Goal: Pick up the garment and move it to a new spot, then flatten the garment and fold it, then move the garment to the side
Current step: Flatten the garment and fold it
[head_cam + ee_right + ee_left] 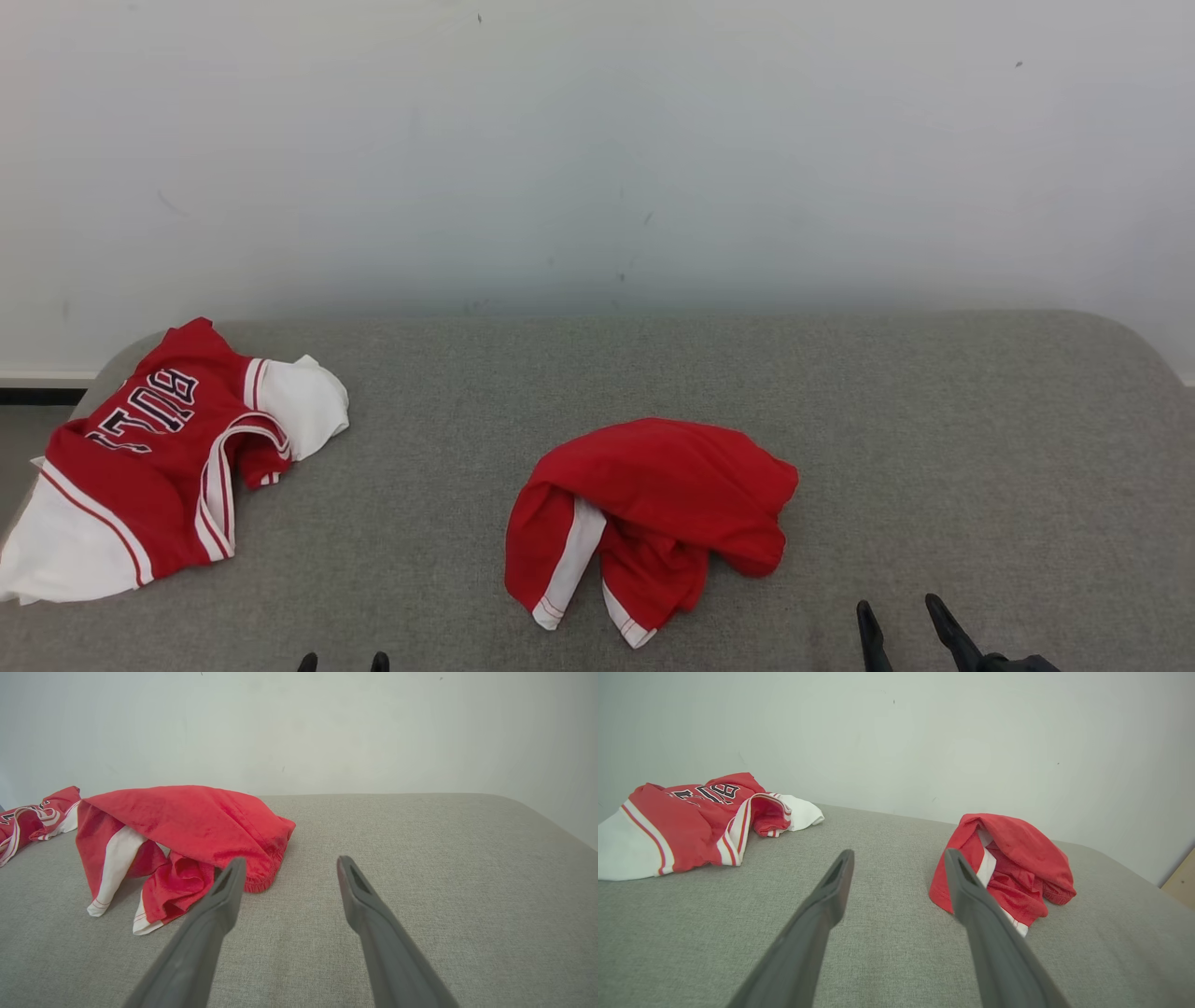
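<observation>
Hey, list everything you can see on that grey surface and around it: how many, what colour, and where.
shorts: one, red with white side stripes, crumpled near the middle of the surface, toward its front
jersey: one, red and white with dark lettering, rumpled at the surface's left end
padded surface: one, grey fabric, under both garments
wall: one, white, behind the surface
wooden piece: one, pale, beyond the surface's right end; cannot tell what it is
left pincer: one, dark fingers, open and empty, front left of the shorts
right pincer: one, dark fingers, open and empty, front right of the shorts
</observation>
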Controlling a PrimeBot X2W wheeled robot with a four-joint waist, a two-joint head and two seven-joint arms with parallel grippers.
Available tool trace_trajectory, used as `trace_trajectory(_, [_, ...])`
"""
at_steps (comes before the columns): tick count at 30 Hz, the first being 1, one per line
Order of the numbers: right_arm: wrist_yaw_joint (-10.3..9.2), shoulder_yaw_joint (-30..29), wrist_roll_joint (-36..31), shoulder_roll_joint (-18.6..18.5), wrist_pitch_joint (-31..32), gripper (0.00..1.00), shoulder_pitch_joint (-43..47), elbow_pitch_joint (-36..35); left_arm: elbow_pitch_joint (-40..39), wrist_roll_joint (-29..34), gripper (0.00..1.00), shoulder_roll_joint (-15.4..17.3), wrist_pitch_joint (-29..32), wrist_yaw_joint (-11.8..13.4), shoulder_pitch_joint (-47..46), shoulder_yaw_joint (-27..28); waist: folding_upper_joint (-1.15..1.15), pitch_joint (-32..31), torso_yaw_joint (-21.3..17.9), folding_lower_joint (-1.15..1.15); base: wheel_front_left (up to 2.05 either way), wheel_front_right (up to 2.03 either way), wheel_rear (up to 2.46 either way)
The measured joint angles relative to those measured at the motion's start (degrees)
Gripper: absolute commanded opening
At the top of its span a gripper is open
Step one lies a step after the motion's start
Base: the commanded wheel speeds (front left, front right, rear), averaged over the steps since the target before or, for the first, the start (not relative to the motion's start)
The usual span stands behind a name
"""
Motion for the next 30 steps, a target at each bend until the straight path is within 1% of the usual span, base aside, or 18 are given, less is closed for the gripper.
trace_trajectory(12, [0.00, 0.31, -0.53, 0.20, 0.07, 1.00, -0.69, 0.42, 0.32, 1.81, 1.00, -1.35, 0.00, -0.98, 0.36, 0.36, 0.00, 0.34, -0.58, 0.00, 0.00, 0.00, 0.00])
trace_trajectory(16, [0.00, 0.08, -0.82, 0.21, 0.87, 1.00, -0.69, -0.29, 0.33, 2.04, 1.00, -1.69, 0.00, -1.05, 0.35, 0.41, 0.00, 0.50, -0.06, 0.00, 0.00, 0.00, 0.00])
trace_trajectory(18, [0.00, 0.47, -1.08, 0.08, 2.07, 1.00, -0.91, -0.31, 0.41, 2.74, 1.00, -1.87, 0.00, -1.55, 0.22, 0.15, 0.00, 0.66, 0.90, 0.00, 0.00, 0.00, 0.00])
trace_trajectory(19, [0.00, 1.82, -1.33, -0.97, 4.34, 1.00, -3.02, 0.89, 0.44, 2.96, 1.00, -1.92, 0.00, -2.01, -0.02, -0.12, 0.00, 0.97, 1.47, 0.00, 0.00, 0.00, 0.00])
trace_trajectory(20, [0.00, 2.43, -1.31, -1.55, 5.14, 1.00, -4.21, 1.44, 0.51, 3.05, 1.00, -1.94, 0.00, -2.09, -0.10, -0.16, 0.00, 1.13, 1.67, 0.00, 0.00, 0.00, 0.00])
trace_trajectory(21, [0.00, 3.26, -0.91, -2.91, 7.57, 1.00, -7.00, 3.45, 0.71, 3.13, 1.00, -2.01, 0.00, -2.58, -0.41, -0.59, 0.00, 1.50, 2.16, 0.00, 0.00, 0.00, 0.00])
trace_trajectory(23, [0.00, 3.60, -0.22, -4.34, 9.39, 1.00, -9.55, 6.09, 1.14, 3.21, 1.00, -2.07, 0.00, -3.08, -1.17, -1.21, 0.00, 1.92, 2.84, 0.01, 0.00, 0.00, 0.00])
trace_trajectory(24, [0.00, 4.16, 0.33, -5.91, 11.06, 1.00, -12.10, 9.24, 1.49, 3.21, 1.00, -2.21, 0.00, -3.58, -2.04, -1.86, 0.00, 2.36, 3.67, 0.01, 0.00, 0.00, 0.00])
trace_trajectory(25, [0.00, 5.08, 1.72, -7.32, 11.56, 1.00, -15.35, 13.86, 2.12, 3.22, 1.00, -2.30, 0.00, -4.01, -2.97, -2.59, 0.00, 3.10, 5.16, 0.01, 0.00, 0.00, 0.00])
trace_trajectory(26, [0.00, 5.42, 2.12, -7.57, 11.49, 1.00, -16.33, 15.41, 2.30, 3.23, 1.00, -2.31, 0.00, -4.07, -3.19, -2.85, 0.00, 3.38, 5.69, 0.01, 0.00, 0.00, 0.00])
trace_trajectory(27, [0.00, 6.91, 2.81, -8.46, 10.54, 1.00, -19.73, 20.78, 2.53, 3.30, 1.00, -2.40, 0.00, -4.46, -4.02, -3.46, 0.00, 4.54, 7.72, 0.01, 0.00, 0.00, 0.00])
trace_trajectory(30, [0.00, 9.02, 3.23, -8.65, 9.43, 1.00, -22.43, 25.21, 2.71, 3.30, 1.00, -2.48, -0.01, -4.55, -4.67, -3.74, 0.00, 5.71, 9.42, 0.01, 0.00, 0.00, 0.00])
